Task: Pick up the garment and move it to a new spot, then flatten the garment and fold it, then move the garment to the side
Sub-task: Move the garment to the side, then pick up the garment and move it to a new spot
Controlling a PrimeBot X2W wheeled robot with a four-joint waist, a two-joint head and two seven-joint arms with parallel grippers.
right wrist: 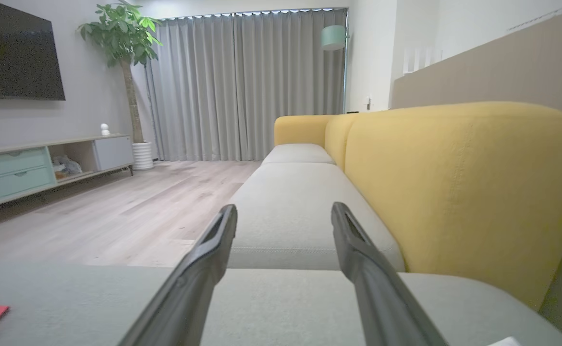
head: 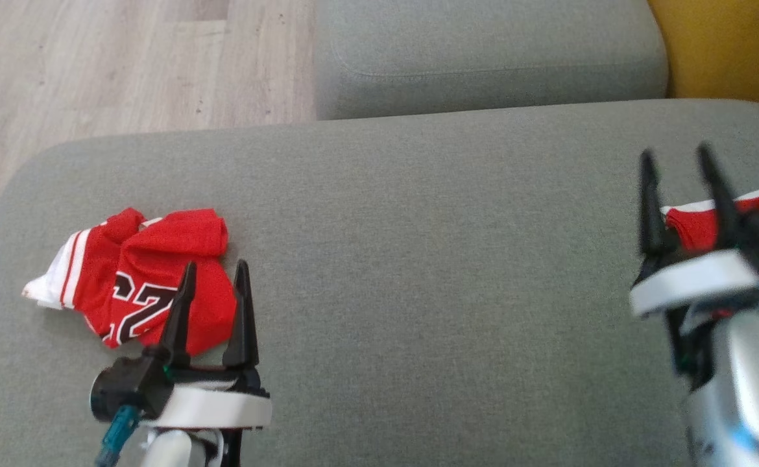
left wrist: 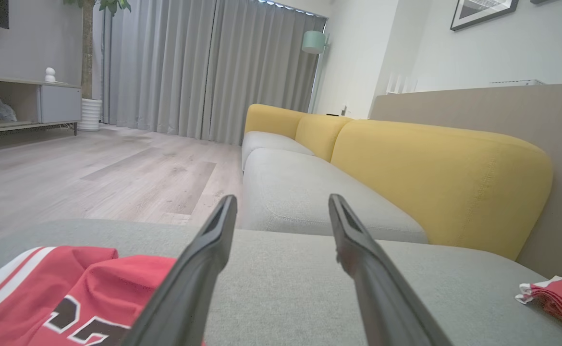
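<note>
Spread wide, nothing gripped: left gripper point(head: 216, 264), right gripper point(head: 674, 151); jersey point(head: 152, 272) is bunched near cushion's point(head: 418, 259) left edge, middle is left open.

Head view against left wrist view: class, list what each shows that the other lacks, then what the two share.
Head view adds: the right gripper, open, at the folded red cloth.
Left wrist view adds: curtains, plant, lamp, cabinet, framed picture.
Both share: the crumpled jersey, the folded red cloth, the open left gripper, the grey cushion, the wood floor and the yellow backrest.
</note>
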